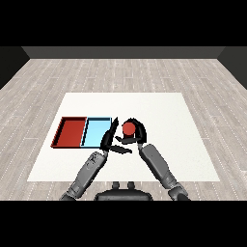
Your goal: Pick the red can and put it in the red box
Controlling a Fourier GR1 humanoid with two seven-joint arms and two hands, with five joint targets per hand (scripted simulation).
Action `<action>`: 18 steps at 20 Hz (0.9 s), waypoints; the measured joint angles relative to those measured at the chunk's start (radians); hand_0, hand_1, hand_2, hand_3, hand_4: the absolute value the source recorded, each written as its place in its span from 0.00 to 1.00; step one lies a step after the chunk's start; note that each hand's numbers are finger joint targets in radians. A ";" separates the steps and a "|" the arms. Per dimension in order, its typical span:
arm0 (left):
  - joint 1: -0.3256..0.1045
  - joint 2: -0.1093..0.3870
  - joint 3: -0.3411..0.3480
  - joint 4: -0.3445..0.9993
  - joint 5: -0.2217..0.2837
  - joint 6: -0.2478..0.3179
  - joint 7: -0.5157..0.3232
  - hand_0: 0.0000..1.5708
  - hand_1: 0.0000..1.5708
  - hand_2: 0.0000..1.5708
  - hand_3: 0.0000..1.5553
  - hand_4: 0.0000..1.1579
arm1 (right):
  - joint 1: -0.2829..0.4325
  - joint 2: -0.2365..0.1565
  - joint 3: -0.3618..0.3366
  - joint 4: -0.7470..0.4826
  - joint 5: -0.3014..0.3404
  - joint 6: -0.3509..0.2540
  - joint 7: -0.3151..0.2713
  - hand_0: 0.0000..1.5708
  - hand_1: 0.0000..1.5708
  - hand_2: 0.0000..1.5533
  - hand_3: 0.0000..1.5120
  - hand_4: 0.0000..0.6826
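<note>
red can (128, 128) gripped by right hand (137, 135), fingers curled round it, near table (183, 144) centre, just right of light blue tray (96, 132); red tray (71, 132) beside it toward left edge; left hand (110, 137) held open, fingers straight, beside can

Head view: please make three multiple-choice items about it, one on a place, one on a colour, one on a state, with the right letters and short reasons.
1. Where is the red can?
A. in the red tray
B. in the light blue tray
C. right of both trays, at the right hand

2. Which tray lies nearer to the can?
A. the light blue tray
B. the red tray
C. a green tray

3. What is the right hand doing?
A. lying flat, far from the can
B. curling round the can
C. resting in the red tray

Answers: 1 C, the can stands beyond the light blue tray; 2 A, the red tray is farther left; 3 B, its fingers wrap the can.
</note>
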State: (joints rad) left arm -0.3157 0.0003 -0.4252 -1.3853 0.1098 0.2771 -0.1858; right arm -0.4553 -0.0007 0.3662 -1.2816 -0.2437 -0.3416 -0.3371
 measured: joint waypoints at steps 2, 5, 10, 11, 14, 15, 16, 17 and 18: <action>-0.021 0.000 -0.018 0.036 0.020 0.016 -0.010 0.00 0.00 0.00 0.00 0.00 | 0.023 0.000 0.035 -0.035 0.001 -0.020 0.001 0.91 0.91 0.93 0.93 0.88; -0.032 0.000 -0.019 0.065 0.025 0.008 -0.022 0.00 0.00 0.00 0.00 0.00 | 0.025 0.000 0.061 -0.052 -0.002 -0.032 0.002 0.92 0.92 0.92 0.92 0.90; -0.057 0.002 -0.038 0.078 0.038 0.022 -0.014 0.00 0.00 0.00 0.00 0.00 | 0.020 0.000 0.092 -0.060 -0.017 -0.043 -0.002 0.92 0.92 0.92 0.91 0.87; -0.061 0.002 -0.042 0.084 0.034 0.023 -0.018 0.00 0.00 0.00 0.00 0.00 | 0.025 0.000 0.116 -0.057 -0.030 -0.057 -0.016 0.92 0.92 0.92 0.91 0.87; -0.078 0.005 -0.061 0.084 0.027 0.051 -0.006 0.00 0.00 0.00 0.00 0.00 | 0.000 -0.002 0.141 -0.065 -0.050 -0.088 -0.001 0.93 0.93 0.93 0.92 0.85; -0.081 0.007 -0.068 0.088 0.040 0.060 -0.016 0.00 0.00 0.00 0.00 0.00 | 0.005 -0.004 0.144 -0.075 -0.044 -0.095 0.007 0.92 0.92 0.93 0.92 0.81; -0.081 0.006 -0.064 0.095 0.045 0.054 -0.023 0.00 0.00 0.00 0.00 0.00 | 0.008 -0.004 0.146 -0.076 -0.048 -0.091 0.003 0.93 0.93 0.93 0.92 0.80; -0.088 0.010 -0.062 0.094 0.048 0.058 -0.011 0.00 0.00 0.00 0.00 0.00 | -0.007 -0.005 0.160 -0.060 -0.066 -0.108 -0.013 0.93 0.93 0.94 0.93 0.77; -0.084 0.016 -0.075 0.095 0.056 0.083 -0.022 0.00 0.00 0.00 0.00 0.20 | -0.017 -0.007 0.167 -0.047 -0.076 -0.113 -0.021 0.94 0.94 0.94 0.93 0.75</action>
State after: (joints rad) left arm -0.3999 0.0161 -0.5005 -1.2901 0.1655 0.3600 -0.2075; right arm -0.4721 -0.0081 0.5333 -1.3283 -0.3202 -0.4545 -0.3582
